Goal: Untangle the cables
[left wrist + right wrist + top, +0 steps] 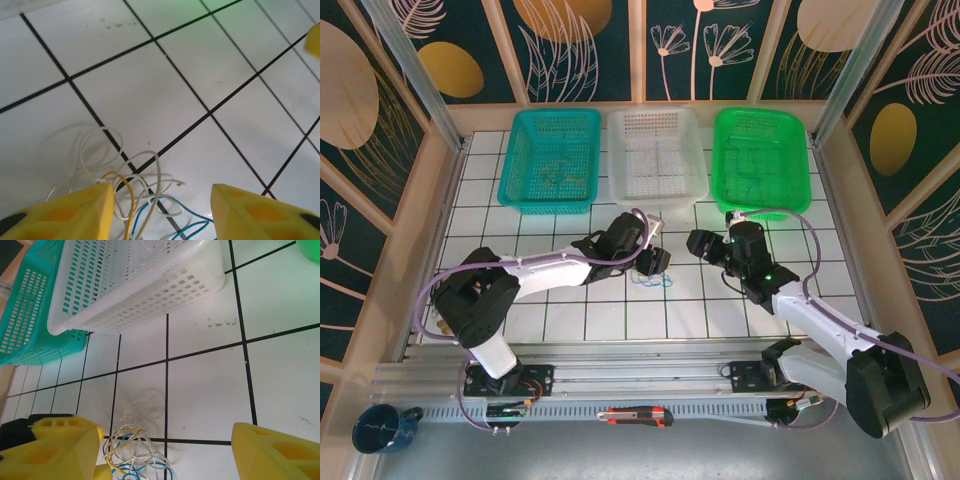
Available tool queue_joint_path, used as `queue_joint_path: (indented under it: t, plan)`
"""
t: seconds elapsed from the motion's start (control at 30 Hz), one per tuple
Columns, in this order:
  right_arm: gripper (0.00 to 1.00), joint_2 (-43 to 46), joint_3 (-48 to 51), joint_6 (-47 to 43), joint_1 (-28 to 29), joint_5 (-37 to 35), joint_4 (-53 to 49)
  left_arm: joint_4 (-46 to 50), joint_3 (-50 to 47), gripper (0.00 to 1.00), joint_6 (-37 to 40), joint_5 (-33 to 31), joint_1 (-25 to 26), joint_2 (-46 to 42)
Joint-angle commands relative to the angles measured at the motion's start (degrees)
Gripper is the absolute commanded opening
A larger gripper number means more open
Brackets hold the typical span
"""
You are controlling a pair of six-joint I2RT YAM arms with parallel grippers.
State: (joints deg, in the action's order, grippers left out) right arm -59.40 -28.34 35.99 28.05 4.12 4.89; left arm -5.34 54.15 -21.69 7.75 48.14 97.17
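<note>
The cables (pixel 654 282) lie in a small tangle on the white tiled table, between the two arms. In the left wrist view the whitish loops (pixel 125 170), a yellow strand (pixel 129 197) and a blue strand (pixel 195 222) run between and under the yellow fingers (pixel 75 212). My left gripper (pixel 655 261) (pixel 161 191) hangs open just over the tangle, holding nothing. My right gripper (pixel 704 243) (pixel 167 432) is open too, a little right of the tangle (pixel 135 452), which lies by its left finger (pixel 55 447).
Three baskets stand along the back: teal (pixel 552 160), white (pixel 655 155) (pixel 150 295) and green (pixel 760 160). Something thin lies in the teal basket. A box cutter (pixel 635 415) rests on the front rail and a blue cup (pixel 380 428) sits at the near left.
</note>
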Motion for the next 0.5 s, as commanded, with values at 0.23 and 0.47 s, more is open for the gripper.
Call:
queue_joint_path:
  t: [0.23, 0.47]
  plan:
    - [0.7, -0.9, 0.3, 1.2, -0.6, 0.4, 0.7, 3.3, 3.6, 0.41, 3.1, -1.9, 0.6, 3.9]
    - [0.7, -0.9, 0.4, 1.4, -0.5, 1.6, 0.9, 2.1, 3.9, 0.23, 2.7, -1.7, 0.5, 4.7]
